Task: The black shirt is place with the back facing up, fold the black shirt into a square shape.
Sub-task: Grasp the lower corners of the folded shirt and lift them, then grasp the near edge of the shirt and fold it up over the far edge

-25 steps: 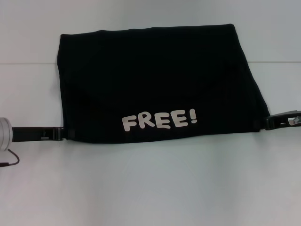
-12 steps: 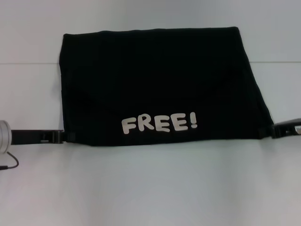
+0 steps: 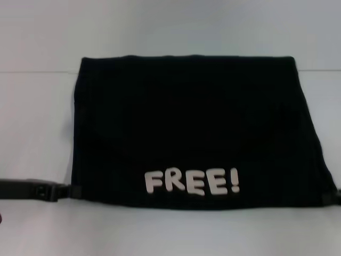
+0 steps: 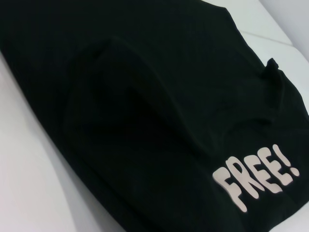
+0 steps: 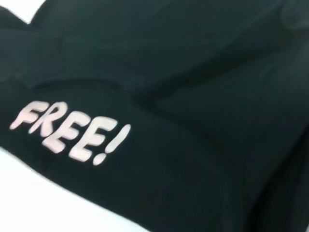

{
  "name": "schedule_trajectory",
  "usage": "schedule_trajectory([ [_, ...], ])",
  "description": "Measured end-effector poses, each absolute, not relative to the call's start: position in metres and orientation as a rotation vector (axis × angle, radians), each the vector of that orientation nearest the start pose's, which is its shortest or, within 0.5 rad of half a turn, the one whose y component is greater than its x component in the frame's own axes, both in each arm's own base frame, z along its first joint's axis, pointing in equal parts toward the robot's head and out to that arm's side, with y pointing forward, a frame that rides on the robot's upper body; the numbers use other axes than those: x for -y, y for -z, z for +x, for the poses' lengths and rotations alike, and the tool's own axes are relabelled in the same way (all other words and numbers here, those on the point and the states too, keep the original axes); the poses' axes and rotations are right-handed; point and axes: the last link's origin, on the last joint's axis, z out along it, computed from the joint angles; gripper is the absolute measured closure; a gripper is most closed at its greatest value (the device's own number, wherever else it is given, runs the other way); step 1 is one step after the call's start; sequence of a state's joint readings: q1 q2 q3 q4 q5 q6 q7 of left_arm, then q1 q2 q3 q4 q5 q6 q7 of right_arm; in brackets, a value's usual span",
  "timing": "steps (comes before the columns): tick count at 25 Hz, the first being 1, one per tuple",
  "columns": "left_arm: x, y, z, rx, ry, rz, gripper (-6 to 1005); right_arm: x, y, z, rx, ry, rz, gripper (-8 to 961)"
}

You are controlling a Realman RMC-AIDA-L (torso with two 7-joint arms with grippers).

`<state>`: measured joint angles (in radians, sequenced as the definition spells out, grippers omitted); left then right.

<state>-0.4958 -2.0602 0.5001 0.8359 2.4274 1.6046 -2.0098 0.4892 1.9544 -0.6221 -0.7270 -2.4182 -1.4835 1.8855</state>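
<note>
The black shirt point(image 3: 186, 122) lies folded into a wide rectangle on the white table point(image 3: 160, 234). A white "FREE!" print point(image 3: 192, 182) faces up near its front edge. My left gripper point(image 3: 66, 190) is shut on the shirt's front left corner. My right gripper point(image 3: 333, 197) shows only at the picture's right edge, shut on the front right corner. The left wrist view shows the shirt point(image 4: 145, 96) with a raised fold and the print. The right wrist view is filled by the shirt point(image 5: 193, 72) and its print.
White table surface surrounds the shirt, with a seam line point(image 3: 37, 72) running across at the back. A strip of bare table lies in front of the shirt.
Both grippers have moved toward me, holding the shirt's front corners. The whole shirt has shifted nearer and slightly right, and the right gripper has nearly left the head view.
</note>
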Motion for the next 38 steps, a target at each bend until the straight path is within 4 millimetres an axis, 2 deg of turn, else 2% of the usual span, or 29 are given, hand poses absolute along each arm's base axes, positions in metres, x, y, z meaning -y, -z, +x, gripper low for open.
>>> schedule_trajectory([
  [12, -0.256, -0.052, -0.321, 1.534, 0.441, -2.65, 994, -0.256, -0.078, 0.367, -1.413, -0.19, -2.577, 897],
  [17, -0.239, -0.056, -0.32, 1.521, 0.501, -2.708, 994, -0.24, -0.083, 0.373, -1.451, -0.229, -2.566, 898],
  [23, -0.236, -0.055, -0.32, 1.526, 0.506, -2.713, 994, -0.237, -0.08, 0.371, -1.452, -0.239, -2.582, 898],
  [25, -0.244, -0.056, -0.319, 1.496, 0.51, -2.699, 994, -0.246, -0.083, 0.367, -1.421, -0.258, -2.577, 898],
  [28, -0.27, -0.06, -0.312, 1.425, 0.519, -2.669, 994, -0.27, -0.09, 0.356, -1.338, -0.307, -2.564, 898],
  [35, -0.355, -0.067, -0.287, 1.298, 0.496, -2.543, 994, -0.342, -0.094, 0.318, -1.14, -0.335, -2.515, 897],
  [38, -0.385, -0.069, -0.278, 1.264, 0.469, -2.457, 994, -0.371, -0.091, 0.305, -1.091, -0.329, -2.458, 897],
])
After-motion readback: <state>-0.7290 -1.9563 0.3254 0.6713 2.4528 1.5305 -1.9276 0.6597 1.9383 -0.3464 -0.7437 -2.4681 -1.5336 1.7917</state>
